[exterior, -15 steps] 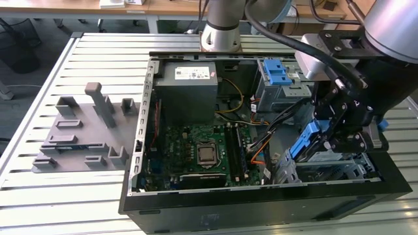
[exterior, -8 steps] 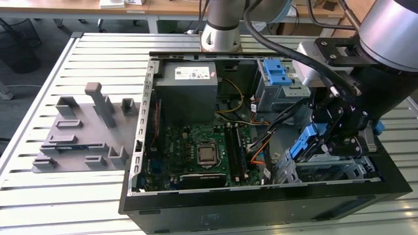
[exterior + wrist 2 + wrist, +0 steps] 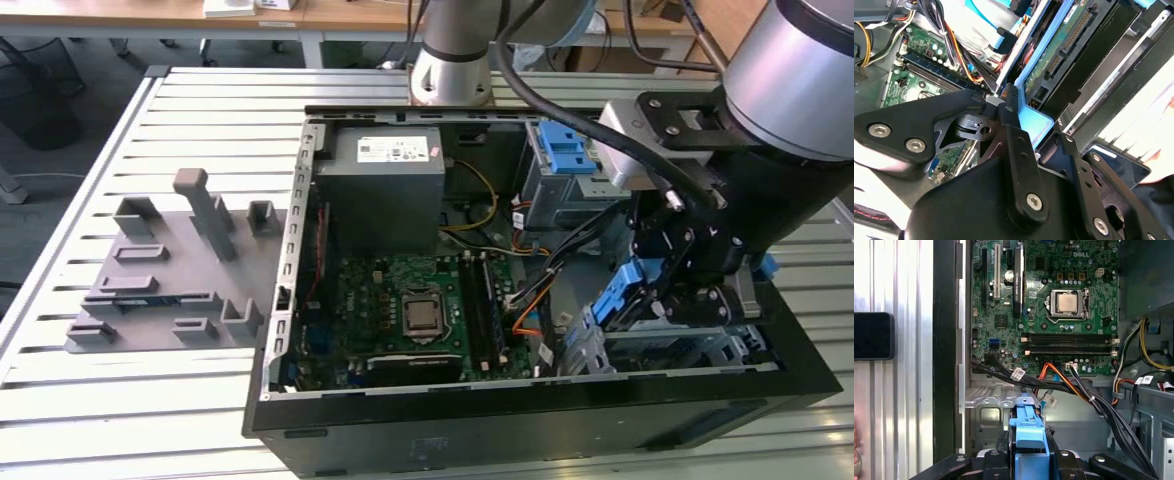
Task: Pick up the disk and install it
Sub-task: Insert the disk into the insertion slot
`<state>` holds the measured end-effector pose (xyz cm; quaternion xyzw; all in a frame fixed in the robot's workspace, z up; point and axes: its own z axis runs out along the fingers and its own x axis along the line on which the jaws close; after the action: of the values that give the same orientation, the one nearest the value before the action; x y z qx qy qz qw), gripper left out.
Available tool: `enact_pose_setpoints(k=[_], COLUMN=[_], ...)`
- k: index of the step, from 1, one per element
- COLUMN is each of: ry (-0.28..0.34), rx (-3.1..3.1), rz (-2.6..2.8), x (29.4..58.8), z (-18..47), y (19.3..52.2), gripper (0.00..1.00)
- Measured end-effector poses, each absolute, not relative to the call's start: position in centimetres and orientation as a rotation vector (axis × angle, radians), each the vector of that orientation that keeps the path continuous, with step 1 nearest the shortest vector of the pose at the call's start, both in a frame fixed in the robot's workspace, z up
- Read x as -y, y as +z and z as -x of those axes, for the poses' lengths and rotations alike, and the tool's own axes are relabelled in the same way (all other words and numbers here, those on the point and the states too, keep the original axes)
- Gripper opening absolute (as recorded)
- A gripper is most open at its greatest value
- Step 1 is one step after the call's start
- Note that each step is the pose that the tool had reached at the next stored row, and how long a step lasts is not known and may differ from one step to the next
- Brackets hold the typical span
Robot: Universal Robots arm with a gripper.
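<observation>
The disk (image 3: 1054, 55) stands on edge inside the open computer case (image 3: 287, 300), at the front corner on the exterior view's right. In the second wrist view its green circuit side and connector face the camera, with the blue plastic frame (image 3: 1038, 122) around the edge. My gripper (image 3: 1036, 129) is shut on that blue frame, one black finger (image 3: 1010, 112) on each side. In the exterior view my gripper (image 3: 674, 295) reaches down into the case, and the disk's blue frame (image 3: 617, 298) shows beside it, above the metal drive cage (image 3: 681, 350). The first wrist view shows the blue frame (image 3: 1029, 432) between my fingers.
The motherboard (image 3: 414, 310) lies on the case floor, with bundled cables (image 3: 1079, 390) running across it near the disk. A grey power-supply box (image 3: 387, 165) and a blue-latched cage (image 3: 567, 150) sit at the back. A grey fixture (image 3: 174, 270) stands on the slatted table (image 3: 134, 420).
</observation>
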<state>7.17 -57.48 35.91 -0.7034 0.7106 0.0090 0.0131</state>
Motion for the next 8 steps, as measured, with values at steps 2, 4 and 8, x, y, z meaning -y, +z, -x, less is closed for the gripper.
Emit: enact_pose_setpoints(k=[2, 4, 8], ry=[0.028, 0.028, 0.028], rx=[-2.214, -2.214, -2.214], rz=[2.192, 2.192, 2.192], x=[57.48, 57.48, 57.48], z=[-7.17, -7.17, -7.17], y=[35.85, 35.85, 35.83], gripper=[0.36, 0.36, 0.36])
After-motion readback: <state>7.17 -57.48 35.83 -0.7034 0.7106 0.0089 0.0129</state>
